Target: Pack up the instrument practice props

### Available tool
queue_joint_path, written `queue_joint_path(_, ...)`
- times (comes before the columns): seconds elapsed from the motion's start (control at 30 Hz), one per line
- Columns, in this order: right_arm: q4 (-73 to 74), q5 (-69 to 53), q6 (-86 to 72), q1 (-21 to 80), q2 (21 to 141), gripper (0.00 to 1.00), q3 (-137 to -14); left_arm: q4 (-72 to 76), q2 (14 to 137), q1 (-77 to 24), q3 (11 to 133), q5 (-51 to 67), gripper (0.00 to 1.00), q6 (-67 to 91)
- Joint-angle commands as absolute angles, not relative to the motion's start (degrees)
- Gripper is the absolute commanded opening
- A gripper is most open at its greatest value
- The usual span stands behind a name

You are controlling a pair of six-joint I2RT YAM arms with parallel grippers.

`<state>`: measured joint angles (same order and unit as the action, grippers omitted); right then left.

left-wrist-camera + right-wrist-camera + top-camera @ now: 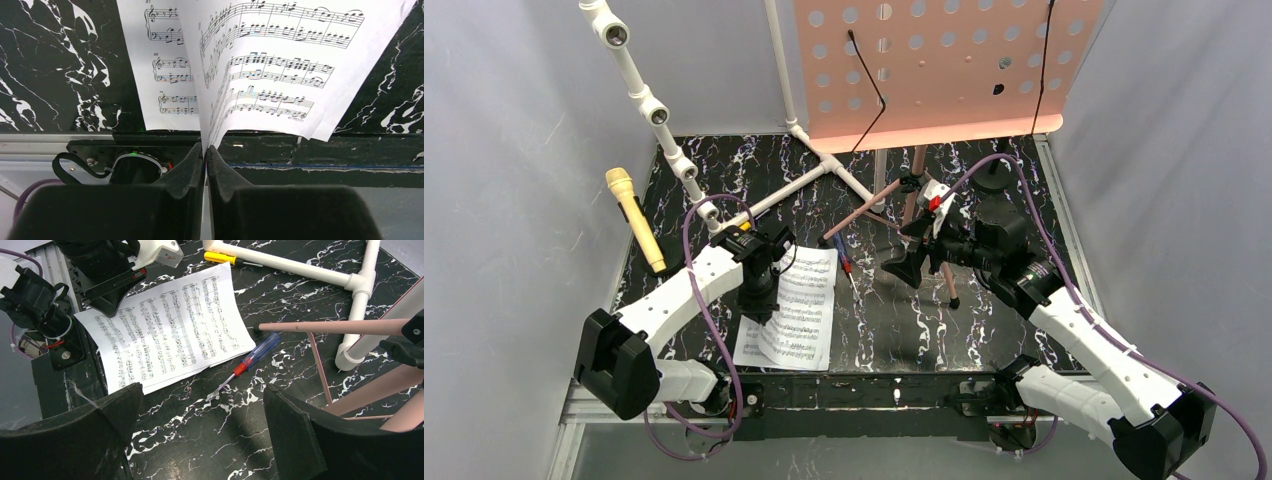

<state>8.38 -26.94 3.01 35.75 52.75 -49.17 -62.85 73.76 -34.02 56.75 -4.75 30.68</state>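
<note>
White sheet-music pages (792, 312) lie on the black marbled table, left of centre. My left gripper (757, 303) is shut on the left edge of one page (270, 65), which curls up from the page under it; the jaws meet on the paper (206, 148). My right gripper (200, 405) is open and empty, above bare table to the right of the pages (165, 335) and beside the copper tripod legs (325, 326). The pink perforated board (934, 60) stands at the back. A yellow microphone (636, 220) lies far left. A black round-based pole (994, 178) stands back right. The grey-headed microphone is out of view.
A white plastic pipe frame (664, 120) runs from the back left to the centre. A blue and red screwdriver (250, 360) lies just right of the pages, and a yellow-handled tool (220, 258) lies by the pipe. Grey walls enclose the table.
</note>
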Motion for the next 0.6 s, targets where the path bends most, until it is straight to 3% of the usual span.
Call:
queue_joint_path(0.0,6.3,-26.2,3.4,36.0,52.3,0.99,-49.1,-65.1,73.8,-34.2,57.7,-7.5,0.08,31.1)
queue_joint_path(0.57,7.0,-20.2,3.7,36.1,51.3,0.99,-48.5,-67.9,71.1,-34.2,58.5,-10.0,0.53,33.9)
